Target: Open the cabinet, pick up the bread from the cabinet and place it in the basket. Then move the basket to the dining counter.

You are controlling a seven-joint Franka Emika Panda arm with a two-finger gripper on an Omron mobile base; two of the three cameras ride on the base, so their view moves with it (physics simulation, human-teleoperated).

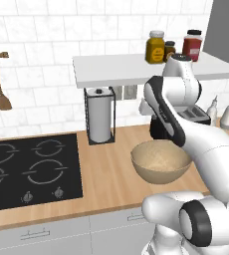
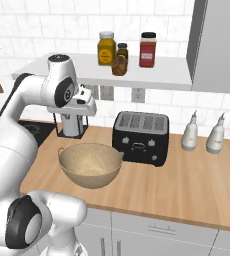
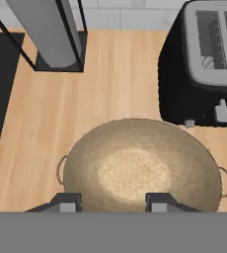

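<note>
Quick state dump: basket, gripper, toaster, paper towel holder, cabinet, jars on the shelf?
basket: empty, upright on the wood counter, no bread inside
gripper: open, fingers apart above the basket's near rim, holding nothing
toaster: slots empty, standing just behind the basket
paper towel roll: upright in its black holder
cabinet: door closed
jars: lids on, upright on the shelf

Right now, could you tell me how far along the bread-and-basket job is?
Barely started. The basket sits empty on the wood counter beside the toaster, no bread inside. The end effector hovers above it, open and holding nothing. Fetching the bread and moving the basket remain.
</note>
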